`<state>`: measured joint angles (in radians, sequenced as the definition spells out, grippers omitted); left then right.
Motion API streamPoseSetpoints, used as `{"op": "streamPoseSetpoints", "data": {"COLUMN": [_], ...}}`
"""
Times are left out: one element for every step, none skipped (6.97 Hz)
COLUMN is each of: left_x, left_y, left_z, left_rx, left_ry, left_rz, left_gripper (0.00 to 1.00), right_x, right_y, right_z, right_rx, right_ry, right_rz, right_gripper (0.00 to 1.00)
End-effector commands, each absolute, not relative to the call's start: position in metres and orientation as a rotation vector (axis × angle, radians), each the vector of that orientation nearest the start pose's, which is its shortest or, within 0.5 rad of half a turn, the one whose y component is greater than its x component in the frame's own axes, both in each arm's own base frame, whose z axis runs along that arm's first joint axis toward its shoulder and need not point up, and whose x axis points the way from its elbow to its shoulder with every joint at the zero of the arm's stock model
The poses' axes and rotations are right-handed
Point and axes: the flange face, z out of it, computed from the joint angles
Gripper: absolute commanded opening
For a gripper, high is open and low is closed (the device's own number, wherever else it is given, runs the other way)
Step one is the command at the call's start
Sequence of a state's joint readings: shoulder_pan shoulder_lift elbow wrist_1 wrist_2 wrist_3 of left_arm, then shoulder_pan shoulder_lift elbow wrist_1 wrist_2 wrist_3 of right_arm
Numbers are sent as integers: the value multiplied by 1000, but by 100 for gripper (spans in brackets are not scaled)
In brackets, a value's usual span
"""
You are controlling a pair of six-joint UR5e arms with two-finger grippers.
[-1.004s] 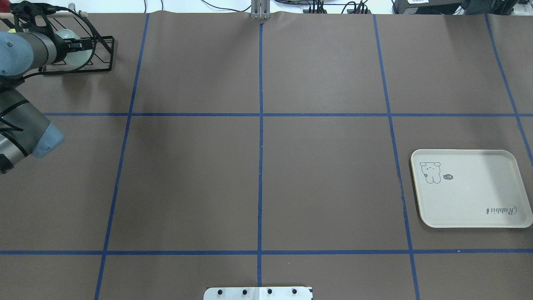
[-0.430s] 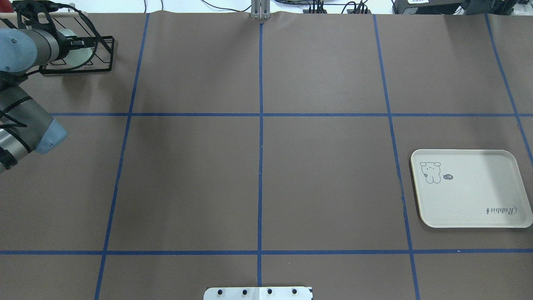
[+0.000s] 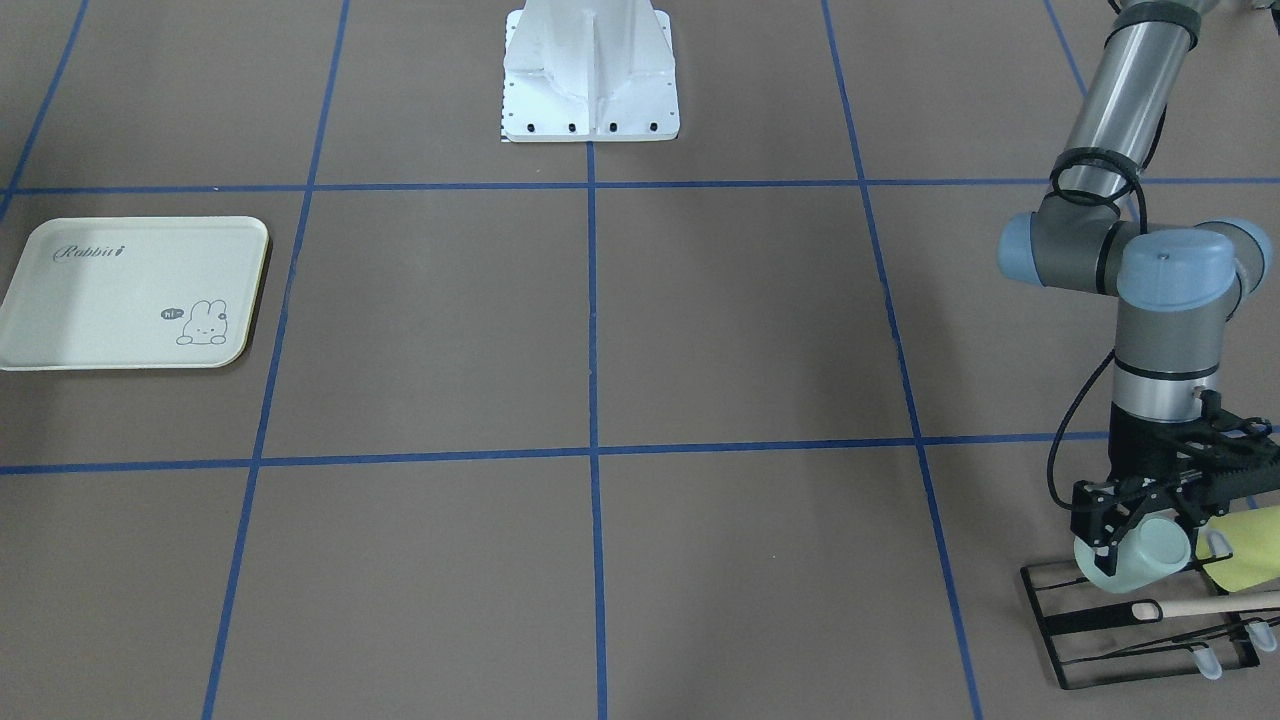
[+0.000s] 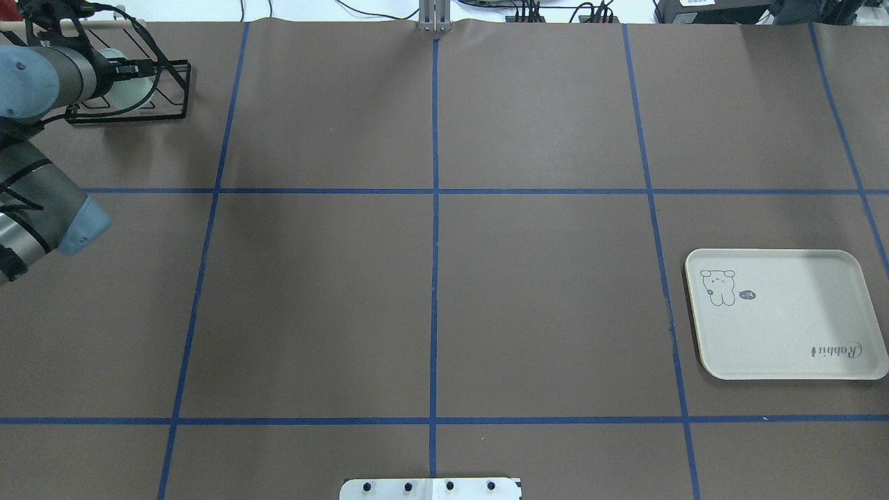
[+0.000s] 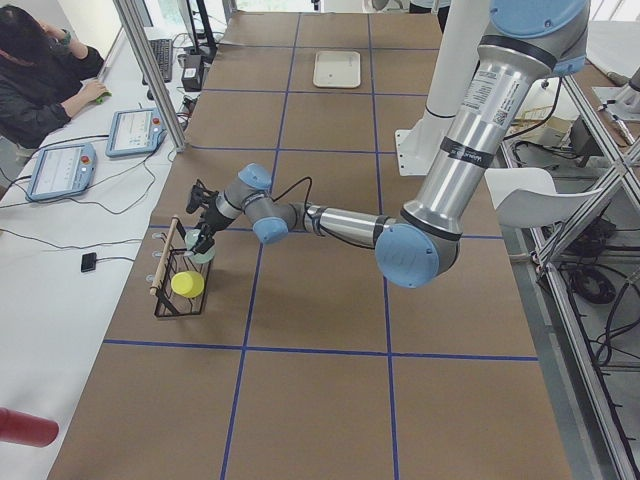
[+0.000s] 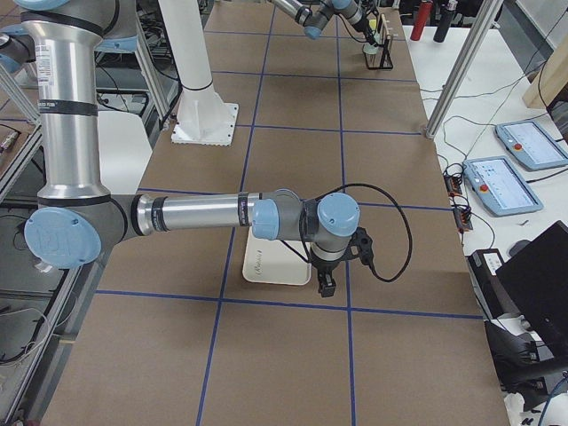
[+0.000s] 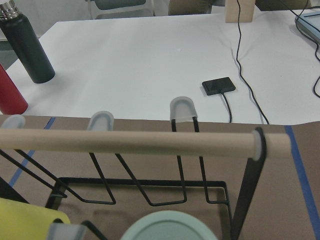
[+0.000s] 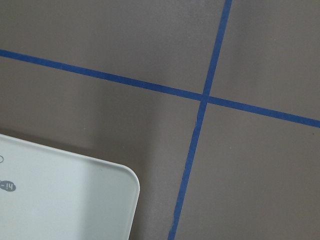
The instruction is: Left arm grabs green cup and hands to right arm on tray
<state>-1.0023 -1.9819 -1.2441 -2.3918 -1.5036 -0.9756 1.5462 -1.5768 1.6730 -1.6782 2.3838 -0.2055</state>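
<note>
Reach is long for the left arm (image 5: 350,222): in the left side view it stretches almost level across the bench (image 4: 430,278) to the rack (image 5: 170,292) at the left of the frame. In the front view the forearm comes in from the upper right. The wrist folds at two blue caps, and the last link points straight down the frame. The left hand (image 3: 1146,528) sits at the lower right, low over the rack's near end.

The green cup (image 3: 1135,560) lies on its side in the rack with its round end towards the upper right. The fingers (image 3: 1098,520) are spread to either side of it. Whether they press on the cup or only straddle it cannot be told. In the left wrist view only the cup's pale round end shows at the bottom edge, below the rack's wooden rod (image 7: 135,142). A yellow cup (image 3: 1245,545) lies just beside the green one, at the right edge.

The tray (image 3: 100,290) lies flat at the left edge of the front view, well apart from the rack. In the right side view the right arm (image 6: 195,213) runs level from the left, its wrist turned down. The right hand (image 6: 326,286) hangs by the tray's right edge. Its fingers are wide open.
</note>
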Motion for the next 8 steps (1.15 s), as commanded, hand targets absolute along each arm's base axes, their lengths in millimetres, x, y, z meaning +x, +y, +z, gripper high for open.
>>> {"op": "streamPoseSetpoints", "data": {"left_x": [258, 256, 252, 243, 229, 224, 223, 222], "left_y": [-666, -666, -667, -671, -674, -675, -674, -673], "left_z": [501, 502, 499, 494, 487, 481, 473, 468], "left_rx": [699, 701, 706, 718, 732, 742, 752, 756], "left_ry": [593, 591, 594, 596, 599, 606, 616, 623], "left_rz": [-411, -413, -416, -429, -446, -450, -450, -449], "left_gripper": [64, 52, 43, 38, 36, 36, 35, 35], "right_x": [49, 49, 49, 49, 49, 49, 49, 49], "right_y": [-488, -488, -488, -488, -487, -488, -488, -488], "right_z": [619, 619, 619, 620, 621, 621, 621, 621], "right_rx": [63, 64, 64, 62, 59, 61, 61, 61], "right_ry": [-812, -812, -812, -812, -813, -812, -812, -812], "right_rz": [-213, -213, -213, -212, -211, -212, -212, -212], "right_gripper": [99, 100, 100, 99, 99, 99, 100, 100]}}
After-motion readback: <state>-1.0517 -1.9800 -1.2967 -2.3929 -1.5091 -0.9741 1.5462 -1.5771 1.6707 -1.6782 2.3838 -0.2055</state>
